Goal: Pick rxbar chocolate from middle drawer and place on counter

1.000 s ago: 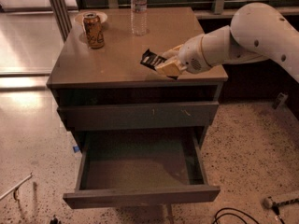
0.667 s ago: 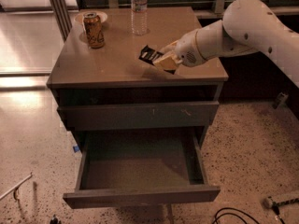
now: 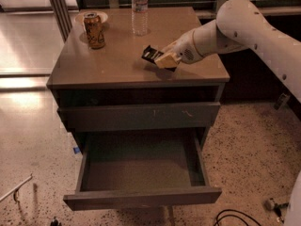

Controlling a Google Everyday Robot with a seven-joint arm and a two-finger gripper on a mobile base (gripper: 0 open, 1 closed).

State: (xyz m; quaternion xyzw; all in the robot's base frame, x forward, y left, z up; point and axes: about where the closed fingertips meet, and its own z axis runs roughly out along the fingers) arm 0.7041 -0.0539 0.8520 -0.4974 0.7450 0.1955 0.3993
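Observation:
My gripper [image 3: 162, 60] is over the right half of the counter [image 3: 117, 62], shut on the rxbar chocolate [image 3: 151, 55]. The bar is a small black wrapper that sticks out to the left of the pale fingers [image 3: 165, 59] and hangs just above the tan top. The white arm reaches in from the upper right. The middle drawer [image 3: 141, 166] is pulled wide open below the counter, and its dark grey-green inside holds nothing that I can see.
A soda can [image 3: 94, 30] stands at the counter's back left in front of a small white plate [image 3: 104, 16]. A clear water bottle [image 3: 139, 11] stands at the back middle. The shut drawer front [image 3: 141, 117] has pale scratch marks. Cables [image 3: 233, 217] lie on the speckled floor.
The gripper has moved left and farther over the counter with the bar in it. The drawer and the other objects have not moved.

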